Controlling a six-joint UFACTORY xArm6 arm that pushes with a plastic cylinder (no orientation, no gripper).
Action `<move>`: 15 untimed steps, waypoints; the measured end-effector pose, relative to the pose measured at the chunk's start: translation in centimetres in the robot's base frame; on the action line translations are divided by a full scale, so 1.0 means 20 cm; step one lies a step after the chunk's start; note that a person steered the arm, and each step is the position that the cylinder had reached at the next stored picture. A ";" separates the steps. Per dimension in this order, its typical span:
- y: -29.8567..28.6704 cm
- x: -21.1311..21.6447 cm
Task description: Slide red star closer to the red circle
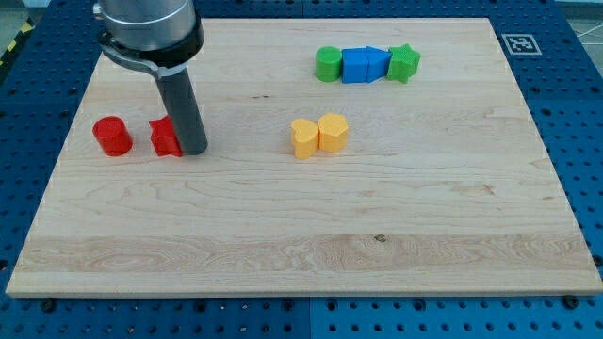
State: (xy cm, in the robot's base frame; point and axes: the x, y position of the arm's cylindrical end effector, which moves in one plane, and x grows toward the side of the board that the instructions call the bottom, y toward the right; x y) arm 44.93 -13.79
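The red circle (112, 136) sits near the board's left edge. The red star (165, 137) lies a short gap to its right. My tip (193, 150) rests on the board right against the star's right side, partly covering it. The dark rod rises from there to the arm's head at the view's top left.
A yellow pair of blocks (318, 136) sits mid-board, touching each other. At the view's top a row stands together: green circle (328, 64), blue blocks (365, 65), green star (403, 63). The wooden board (301, 245) lies on a blue perforated table.
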 end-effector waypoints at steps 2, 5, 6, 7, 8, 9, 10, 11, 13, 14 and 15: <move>-0.06 0.05; 0.02 0.05; 0.07 0.05; 0.07 0.04; 0.07 0.00; 0.05 -0.04; 0.02 -0.07; -0.05 -0.07; -0.15 -0.07; -0.15 -0.07; -0.15 -0.09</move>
State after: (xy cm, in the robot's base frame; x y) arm 43.17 -16.87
